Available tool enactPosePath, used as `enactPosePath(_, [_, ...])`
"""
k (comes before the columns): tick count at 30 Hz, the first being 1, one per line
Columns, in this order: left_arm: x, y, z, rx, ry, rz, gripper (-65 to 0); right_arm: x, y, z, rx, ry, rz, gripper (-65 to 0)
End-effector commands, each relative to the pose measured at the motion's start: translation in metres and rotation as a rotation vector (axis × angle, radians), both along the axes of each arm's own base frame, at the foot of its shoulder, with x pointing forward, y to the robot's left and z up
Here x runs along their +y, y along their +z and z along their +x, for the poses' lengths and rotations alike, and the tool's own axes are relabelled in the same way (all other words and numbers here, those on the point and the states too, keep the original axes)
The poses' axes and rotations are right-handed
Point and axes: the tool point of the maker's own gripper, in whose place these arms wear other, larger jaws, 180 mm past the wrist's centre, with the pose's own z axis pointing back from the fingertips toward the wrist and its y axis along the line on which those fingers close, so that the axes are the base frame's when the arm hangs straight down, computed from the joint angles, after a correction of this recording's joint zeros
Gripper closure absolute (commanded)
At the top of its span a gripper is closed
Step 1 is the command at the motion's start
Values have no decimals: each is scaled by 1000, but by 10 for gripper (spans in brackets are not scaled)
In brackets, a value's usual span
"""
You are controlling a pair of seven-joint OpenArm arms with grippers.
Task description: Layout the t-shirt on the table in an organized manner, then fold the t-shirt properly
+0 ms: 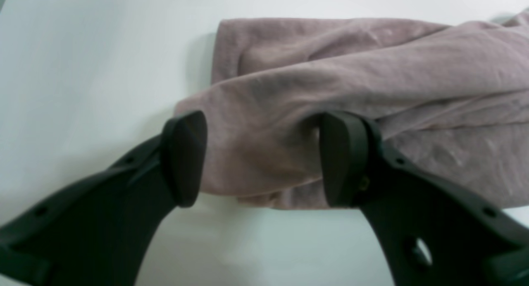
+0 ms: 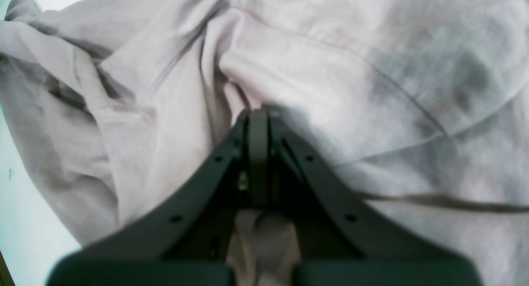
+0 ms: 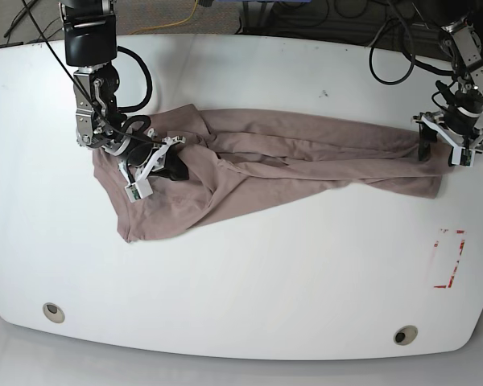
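The right end effector (image 2: 258,125) pinches the wrinkled mauve-brown cotton t-shirt (image 3: 306,157) — the left end effector (image 1: 262,158), spread astride its edge on the white smooth counter (image 3: 249,281), may close on nothing — leaving it bunched.

From the base view we look steeply down on the whole table (image 3: 249,289), its far edge at the top. Our left wrist camera sits close behind the left gripper (image 1: 260,158), facing along its fingers at the end of the t-shirt (image 1: 351,91) near the table's right edge. Our right wrist camera rides behind the right gripper (image 2: 258,125), so near that fabric fills its frame. All three views share the t-shirt
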Motion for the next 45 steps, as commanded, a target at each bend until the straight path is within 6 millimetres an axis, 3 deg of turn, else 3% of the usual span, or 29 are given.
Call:
enactPosePath(1, [7,18,8,-58,-3,17,-392,-12,-26,-24,116,49,-116,0])
enactPosePath(25, [14,20,8,-51,-5,36,-396,-11,-26,-24,116,49,-114,0])
enactPosePath(28, [14,20,8,-51,-5,36,-459,-11,-26,-24,116,49,-114,0])
enactPosePath(34, [14,21,8,-55,-5,34,-650,-11,-26,-24,116,49,-114,0])
enactPosePath(45, [14,21,8,-59,-3,32,-650,-11,-26,-24,116,49,-114,0])
